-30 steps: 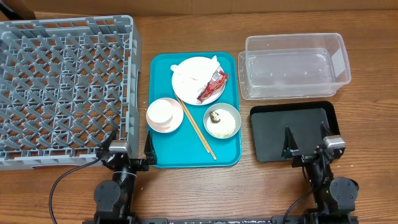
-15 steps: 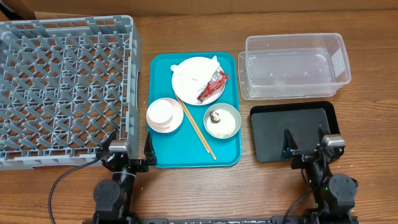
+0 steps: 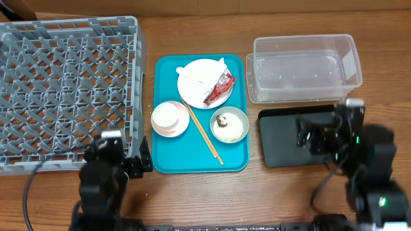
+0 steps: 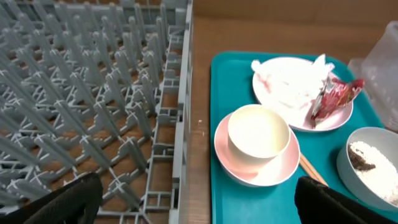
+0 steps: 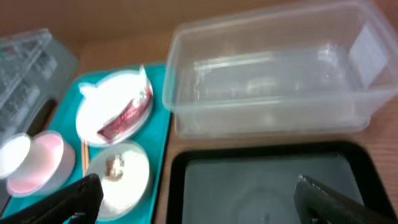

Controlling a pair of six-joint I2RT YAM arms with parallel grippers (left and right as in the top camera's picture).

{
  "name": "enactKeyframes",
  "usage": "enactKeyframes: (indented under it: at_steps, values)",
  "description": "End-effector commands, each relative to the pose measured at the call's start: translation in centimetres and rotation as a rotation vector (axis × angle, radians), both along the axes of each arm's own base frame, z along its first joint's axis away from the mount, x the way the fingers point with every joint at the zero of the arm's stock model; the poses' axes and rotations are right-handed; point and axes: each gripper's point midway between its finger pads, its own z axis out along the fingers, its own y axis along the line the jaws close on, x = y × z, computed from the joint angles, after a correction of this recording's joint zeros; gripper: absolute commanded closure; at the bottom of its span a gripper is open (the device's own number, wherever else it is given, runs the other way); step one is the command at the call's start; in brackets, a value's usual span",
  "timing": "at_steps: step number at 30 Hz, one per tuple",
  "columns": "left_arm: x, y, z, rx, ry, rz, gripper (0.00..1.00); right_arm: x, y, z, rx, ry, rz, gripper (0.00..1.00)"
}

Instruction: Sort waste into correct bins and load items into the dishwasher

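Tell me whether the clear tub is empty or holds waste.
Empty: the clear tub shows only a bare see-through floor; the napkin and red wrapper lie on the white plate.

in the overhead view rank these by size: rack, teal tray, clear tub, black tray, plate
1. rack
2. teal tray
3. clear tub
4. black tray
5. plate

Evenly lit wooden table [image 3: 192,199]
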Motion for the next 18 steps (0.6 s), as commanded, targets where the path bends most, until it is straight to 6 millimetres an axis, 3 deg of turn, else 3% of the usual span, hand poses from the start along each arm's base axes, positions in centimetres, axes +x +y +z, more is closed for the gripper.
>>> enactKeyframes:
  at_steps: [1, 5, 8, 13, 18]
  values:
    - [0.7, 0.0, 1.9, 0.023, 0.082, -0.003, 0.0, 1.6, 0.6, 1.9, 0.01, 0.105, 0.026, 0.0]
    - [0.7, 0.0, 2.0, 0.022, 0.204, 0.002, 0.0, 3.4, 0.7, 2.0, 0.001, 0.294, 0.028, 0.0]
    - [0.8, 0.0, 1.8, 0.026, 0.266, 0.002, 0.0, 5.1, 1.6, 2.5, 0.034, 0.337, 0.06, 0.0]
    - [0.8, -0.2, 1.2, 0.02, 0.308, -0.008, 0.0, 8.6, 3.9, 4.2, 0.08, 0.248, 0.174, 0.0]
    - [0.7, -0.5, 1.2, 0.006, 0.312, -0.025, 0.0, 9.6, 7.6, 4.6, 0.005, 0.189, 0.31, 0.0]
